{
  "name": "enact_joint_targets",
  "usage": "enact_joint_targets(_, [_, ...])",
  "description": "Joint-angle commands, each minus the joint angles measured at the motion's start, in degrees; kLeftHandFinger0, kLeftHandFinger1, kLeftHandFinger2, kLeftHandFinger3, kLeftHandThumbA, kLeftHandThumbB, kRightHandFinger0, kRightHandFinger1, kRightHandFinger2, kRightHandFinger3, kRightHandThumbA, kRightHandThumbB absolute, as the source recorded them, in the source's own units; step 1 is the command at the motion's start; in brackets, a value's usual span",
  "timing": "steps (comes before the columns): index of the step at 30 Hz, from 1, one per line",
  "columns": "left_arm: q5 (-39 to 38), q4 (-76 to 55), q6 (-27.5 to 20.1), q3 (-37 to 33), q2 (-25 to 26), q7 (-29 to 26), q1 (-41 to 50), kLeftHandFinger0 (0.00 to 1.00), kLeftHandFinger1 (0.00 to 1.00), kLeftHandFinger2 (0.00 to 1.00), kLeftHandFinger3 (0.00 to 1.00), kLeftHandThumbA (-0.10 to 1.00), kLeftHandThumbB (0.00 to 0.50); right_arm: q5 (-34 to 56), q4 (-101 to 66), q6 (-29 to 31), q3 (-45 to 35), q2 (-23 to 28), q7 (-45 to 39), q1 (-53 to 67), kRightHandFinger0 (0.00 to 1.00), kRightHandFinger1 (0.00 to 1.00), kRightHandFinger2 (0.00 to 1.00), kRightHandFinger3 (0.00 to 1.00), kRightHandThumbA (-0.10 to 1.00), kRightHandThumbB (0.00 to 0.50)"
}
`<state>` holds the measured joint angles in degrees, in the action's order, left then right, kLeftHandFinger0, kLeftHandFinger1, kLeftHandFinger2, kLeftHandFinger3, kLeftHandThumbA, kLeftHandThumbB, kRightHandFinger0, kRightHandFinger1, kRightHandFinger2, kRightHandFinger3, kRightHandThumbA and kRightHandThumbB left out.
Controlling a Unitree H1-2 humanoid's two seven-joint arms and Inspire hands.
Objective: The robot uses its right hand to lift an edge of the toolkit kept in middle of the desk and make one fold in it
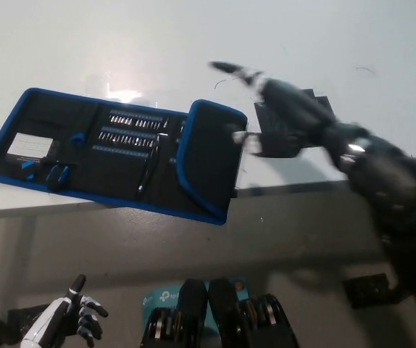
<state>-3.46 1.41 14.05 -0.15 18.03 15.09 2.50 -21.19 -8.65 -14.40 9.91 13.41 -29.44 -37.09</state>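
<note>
The toolkit [114, 156] is a black case with a blue border, lying open on the white desk [193, 43] with its long side near the front edge. Screwdriver bits [132, 130] sit in rows in its middle panel, and a white card [28, 147] is in its left panel. The case's right flap [211, 159] rests folded inward, and its near corner reaches over the desk edge. My black right hand [284, 109] is blurred, its fingers spread, off the case and to its right. It holds nothing. My white left hand [67, 319] rests open at the lower left, below the desk.
A patch of black tape [266, 141] lies on the desk right of the case, partly under my right hand. The desk's front edge runs just below the case. A blue box [154, 297] lies on the floor beneath.
</note>
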Motion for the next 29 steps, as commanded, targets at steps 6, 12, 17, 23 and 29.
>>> enact_joint_targets(6, [-0.3, -1.2, -0.8, 0.8, 0.8, 0.0, -0.2, 0.35, 0.34, 0.29, 0.38, 1.00, 0.500, 17.1, -7.6, 0.4, -17.6, 1.7, 3.9, 15.0, 0.61, 0.82, 1.00, 1.00, 0.20, 0.240])
enact_joint_targets(12, [-0.2, -1.2, -1.0, 0.9, 0.8, 0.0, -0.3, 0.31, 0.34, 0.32, 0.39, 1.00, 0.500, 18.5, 0.7, 12.4, -27.8, -1.8, 12.0, 28.7, 0.33, 0.39, 0.62, 1.00, -0.01, 0.198])
enact_joint_targets(17, [-0.2, -0.7, -1.9, 0.8, 0.7, 0.1, -0.1, 0.33, 0.35, 0.33, 0.40, 1.00, 0.500, 19.2, 7.3, 18.5, -30.7, -3.5, 15.6, 32.4, 0.32, 0.37, 0.62, 1.00, -0.10, 0.172])
enact_joint_targets(23, [-0.4, -1.2, -1.4, 0.9, 0.6, 0.0, 0.2, 0.32, 0.33, 0.30, 0.38, 1.00, 0.500, 19.8, 15.7, 23.1, -33.3, -6.0, 20.4, 34.2, 0.25, 0.29, 0.49, 0.94, 0.00, 0.190])
enact_joint_targets(29, [-0.2, -1.1, -1.4, 1.2, 0.2, -0.7, -0.2, 0.39, 0.36, 0.34, 0.38, 1.00, 0.500, 18.9, 20.1, 23.4, -33.1, -7.2, 23.6, 33.5, 0.21, 0.25, 0.40, 0.88, -0.06, 0.182])
